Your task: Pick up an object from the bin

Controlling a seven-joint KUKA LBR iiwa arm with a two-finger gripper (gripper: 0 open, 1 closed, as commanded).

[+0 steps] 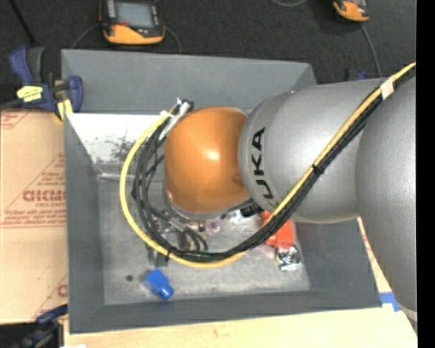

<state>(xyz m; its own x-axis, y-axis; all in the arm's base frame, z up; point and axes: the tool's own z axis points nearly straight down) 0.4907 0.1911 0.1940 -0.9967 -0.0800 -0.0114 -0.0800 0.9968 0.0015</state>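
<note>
My claw (162,256) hung low-centre in bin (83,230), opening impossible to tell. Blue piece (158,285) lay just below; I judged centring came before closing.

Counting what shows in the bin (83,194): one small blue block (158,284), one orange piece (283,233), one shiny silver bit (289,258).
</note>
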